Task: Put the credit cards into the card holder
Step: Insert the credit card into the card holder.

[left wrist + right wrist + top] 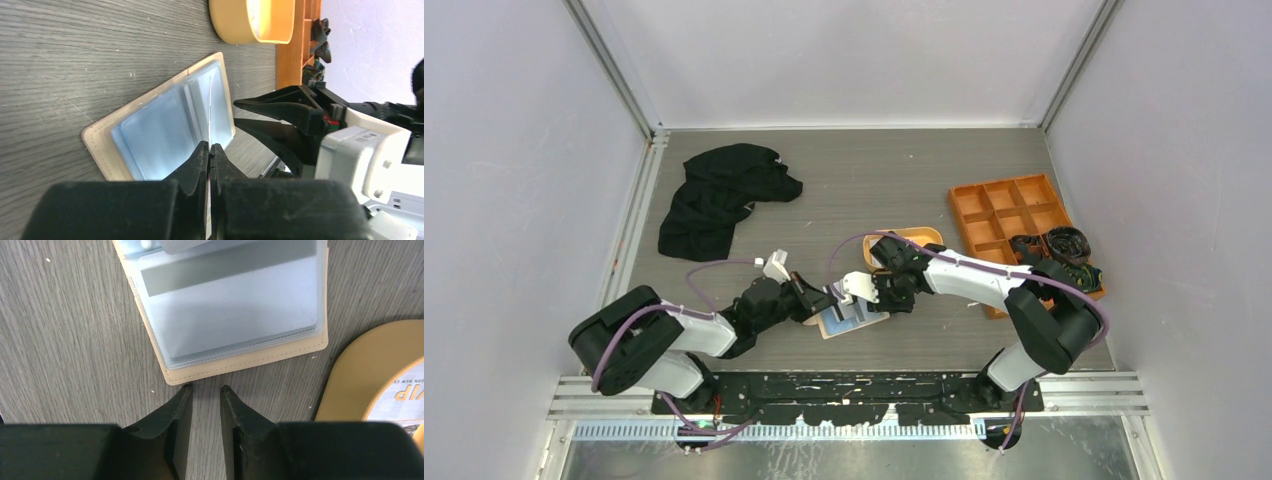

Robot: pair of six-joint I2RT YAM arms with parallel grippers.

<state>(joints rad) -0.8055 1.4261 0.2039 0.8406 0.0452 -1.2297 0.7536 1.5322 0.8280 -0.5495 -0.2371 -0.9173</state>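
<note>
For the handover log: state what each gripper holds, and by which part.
Left gripper pinches a credit card, seen edge-on, by its near edge, over the open card holder. Right gripper holds nothing.

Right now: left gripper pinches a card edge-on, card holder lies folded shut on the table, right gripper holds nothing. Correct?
No: the card holder lies open, pale blue pockets up, not folded shut; the left wrist view shows it. The rest stands: left gripper pinches a card edge-on, right gripper holds nothing.
</note>
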